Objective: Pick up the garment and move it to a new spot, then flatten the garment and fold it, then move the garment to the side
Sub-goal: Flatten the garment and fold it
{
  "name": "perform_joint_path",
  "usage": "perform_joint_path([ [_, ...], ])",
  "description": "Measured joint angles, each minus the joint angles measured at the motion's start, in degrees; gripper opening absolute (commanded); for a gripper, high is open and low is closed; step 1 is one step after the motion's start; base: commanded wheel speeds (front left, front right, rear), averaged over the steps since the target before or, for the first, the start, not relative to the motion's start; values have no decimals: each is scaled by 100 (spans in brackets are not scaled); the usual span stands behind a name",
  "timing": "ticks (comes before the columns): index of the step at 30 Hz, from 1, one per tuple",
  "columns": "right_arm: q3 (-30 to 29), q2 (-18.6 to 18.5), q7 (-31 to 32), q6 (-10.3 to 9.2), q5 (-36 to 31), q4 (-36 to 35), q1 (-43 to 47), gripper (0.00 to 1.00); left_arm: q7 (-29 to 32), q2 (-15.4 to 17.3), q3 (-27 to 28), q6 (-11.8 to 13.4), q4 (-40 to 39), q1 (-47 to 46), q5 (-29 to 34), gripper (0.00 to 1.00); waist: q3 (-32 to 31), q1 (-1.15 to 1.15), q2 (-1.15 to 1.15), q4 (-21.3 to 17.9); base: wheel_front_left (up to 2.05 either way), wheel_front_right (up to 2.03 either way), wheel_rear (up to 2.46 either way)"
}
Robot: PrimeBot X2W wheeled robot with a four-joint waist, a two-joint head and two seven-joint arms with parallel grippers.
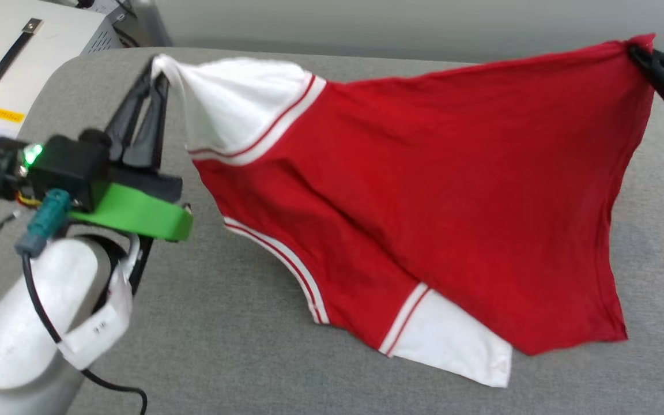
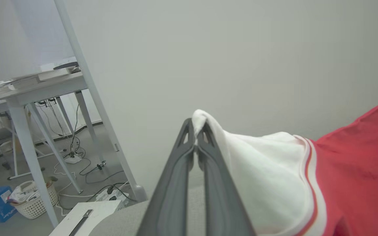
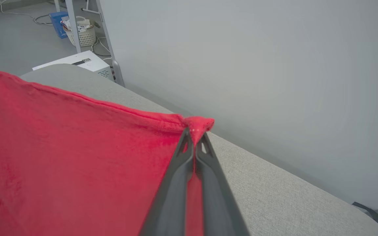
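Observation:
The garment (image 1: 441, 190), red with white sleeves and red-white trim, hangs stretched between my two grippers above the grey cushion (image 1: 240, 346). Its lower edge and one white sleeve rest on the cushion at the front. My left gripper (image 1: 156, 72) is shut on the tip of the other white sleeve (image 2: 258, 177), at the upper left of the head view. My right gripper (image 1: 637, 52) is shut on a red corner of the garment (image 3: 77, 157) at the upper right. The left wrist view has the left gripper (image 2: 195, 126) pinching white cloth; the right gripper (image 3: 195, 132) pinches red cloth.
A white metal box (image 1: 26, 52) with a black handle stands beyond the cushion's far left corner. A plain wall (image 3: 258, 65) runs behind the cushion. White table legs (image 2: 90, 91), cables and a basket (image 2: 34, 203) are on the floor to the left.

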Motion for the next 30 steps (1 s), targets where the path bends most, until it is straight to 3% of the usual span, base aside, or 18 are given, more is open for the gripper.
perform_joint_path([
  [7, -541, 22, -241, 0, -212, -311, -265, 0, 470, 274, 71, -468, -158, -1586, 270, 0, -45, 0, 0, -373, 0, 0, 0],
  [15, -1215, 229, 32, 0, -716, -469, -1259, 0, 951, 67, -43, -1090, 45, -3677, 394, 0, 482, 0, 0, -552, 0, 0, 0],
  [23, -1568, 639, 240, 0, -1529, 153, -3269, 0, 1057, -249, -33, -1558, 1229, -6059, 624, 0, 1379, 1, 0, -587, 0, 0, 0],
  [30, -1557, 953, -53, 0, -2009, 1066, -4968, 0, 780, -445, -97, -1720, 2450, -7794, 724, 0, 2109, 2, 0, -602, 0, 0, 0],
])
